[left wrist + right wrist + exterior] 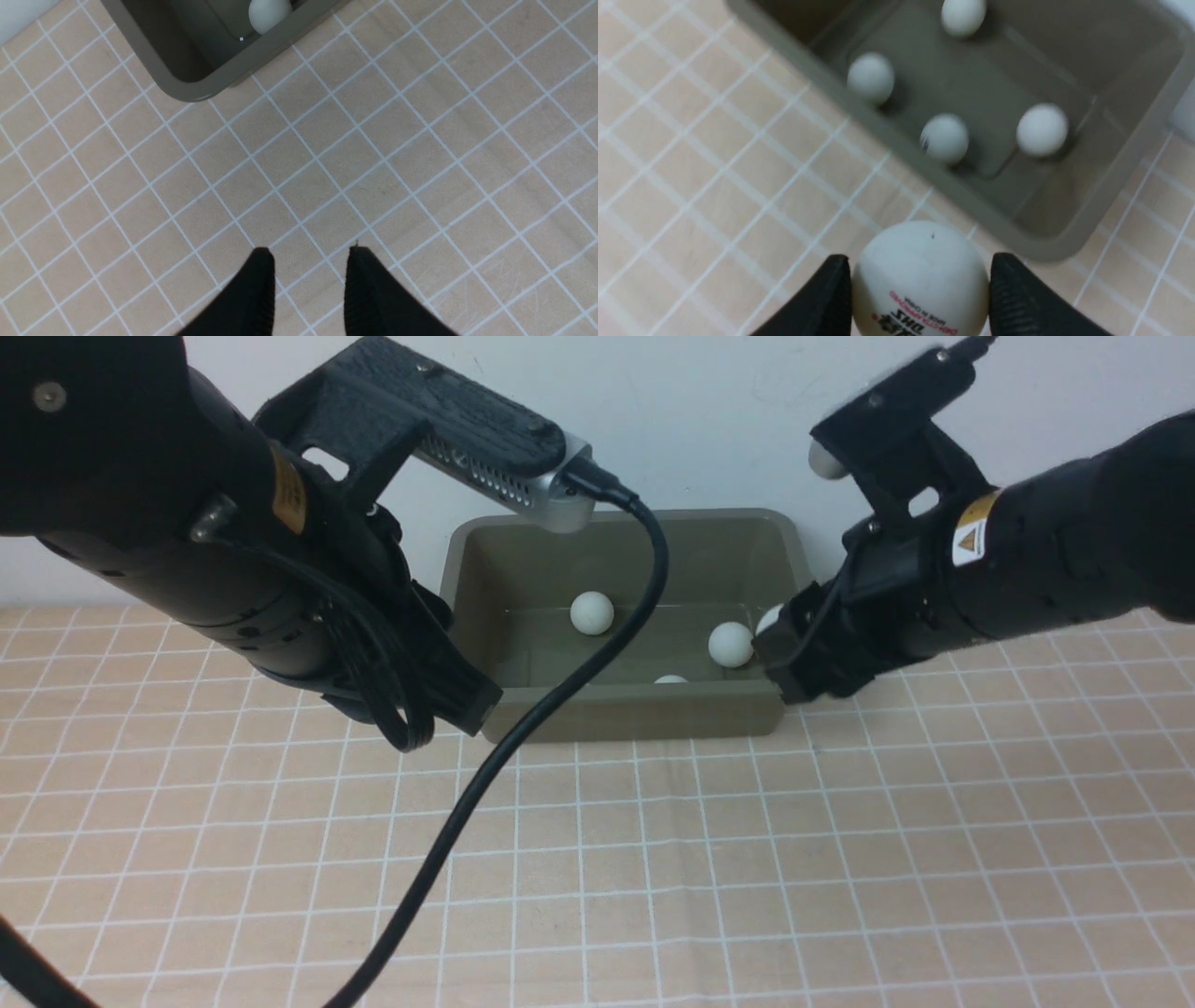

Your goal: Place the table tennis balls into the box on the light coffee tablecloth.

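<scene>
The box (635, 714) holds four table tennis balls (944, 137). The right tool (920, 263) grips a fifth ball (920, 242) beside the box. The left tool (308, 254) is open, empty.

Plain off-white wall (728, 429) across back; light soft, even; shadows faint.

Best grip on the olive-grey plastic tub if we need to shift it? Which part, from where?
Grip the olive-grey plastic tub by its near long wall, left of middle, coming straight down with one finger inside, one outside. Its flared rim gives a thin edge, and the tub looks too wide to span. A small white ball lies by that wall further right.
</scene>
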You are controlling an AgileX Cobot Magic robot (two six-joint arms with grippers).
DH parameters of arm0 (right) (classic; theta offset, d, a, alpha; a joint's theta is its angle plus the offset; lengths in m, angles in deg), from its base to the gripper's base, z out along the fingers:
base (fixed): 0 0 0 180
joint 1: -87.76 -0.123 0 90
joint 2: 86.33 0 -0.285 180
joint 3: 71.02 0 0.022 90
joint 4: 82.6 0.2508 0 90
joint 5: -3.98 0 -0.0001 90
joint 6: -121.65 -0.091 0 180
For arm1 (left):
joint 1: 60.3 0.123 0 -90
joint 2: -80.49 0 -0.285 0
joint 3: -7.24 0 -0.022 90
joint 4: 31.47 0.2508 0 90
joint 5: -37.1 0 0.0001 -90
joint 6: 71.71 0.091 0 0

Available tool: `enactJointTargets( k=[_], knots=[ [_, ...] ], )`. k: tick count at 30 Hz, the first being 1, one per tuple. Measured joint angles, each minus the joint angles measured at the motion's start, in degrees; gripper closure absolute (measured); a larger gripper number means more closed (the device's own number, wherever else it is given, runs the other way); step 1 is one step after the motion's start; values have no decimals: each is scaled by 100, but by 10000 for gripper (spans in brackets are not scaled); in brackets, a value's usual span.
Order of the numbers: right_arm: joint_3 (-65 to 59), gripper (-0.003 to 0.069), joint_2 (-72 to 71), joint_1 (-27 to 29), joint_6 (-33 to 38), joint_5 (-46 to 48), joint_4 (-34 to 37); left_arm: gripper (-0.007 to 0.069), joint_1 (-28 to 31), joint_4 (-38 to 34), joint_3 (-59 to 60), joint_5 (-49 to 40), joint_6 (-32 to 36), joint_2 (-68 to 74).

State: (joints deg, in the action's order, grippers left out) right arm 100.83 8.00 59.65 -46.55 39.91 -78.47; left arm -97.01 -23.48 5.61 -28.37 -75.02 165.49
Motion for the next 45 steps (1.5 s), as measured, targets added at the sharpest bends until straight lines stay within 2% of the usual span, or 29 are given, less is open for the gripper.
enactJointTargets(
  k=[5, 9, 18, 23, 25, 28, 31, 39, 45],
  knots=[
    [0, 314, 857, 357, 132, -1066, 56, 463, 0, -4, 0, 0, 0, 0],
    [248, 314, 1485, 445, 342, -1537, 144, 463, 0, -4, 0, 0, 0, 0],
    [1323, 314, 2408, 445, 428, -1559, 216, 463, 0, -21, 0, -12, 0, 0],
    [1526, 314, 2622, 445, 434, -1547, 216, 463, 0, -21, 0, -44, 0, 0],
    [1544, 288, 2657, 445, 434, -1554, 216, 463, 0, -21, 0, -48, 0, 0],
    [1544, 209, 2660, 445, 434, -1585, 216, 463, 0, -21, 0, -54, 0, 0],
    [1544, 173, 2635, 445, 434, -1617, 112, 463, 0, -21, 0, -55, 0, 0],
    [1544, 163, 1515, 509, 297, -1142, -569, 463, 0, -21, 0, -45, 0, 0],
    [1544, 163, 156, 991, -58, -442, -1392, 463, 0, -21, 0, 53, 0, 0]
  ],
)
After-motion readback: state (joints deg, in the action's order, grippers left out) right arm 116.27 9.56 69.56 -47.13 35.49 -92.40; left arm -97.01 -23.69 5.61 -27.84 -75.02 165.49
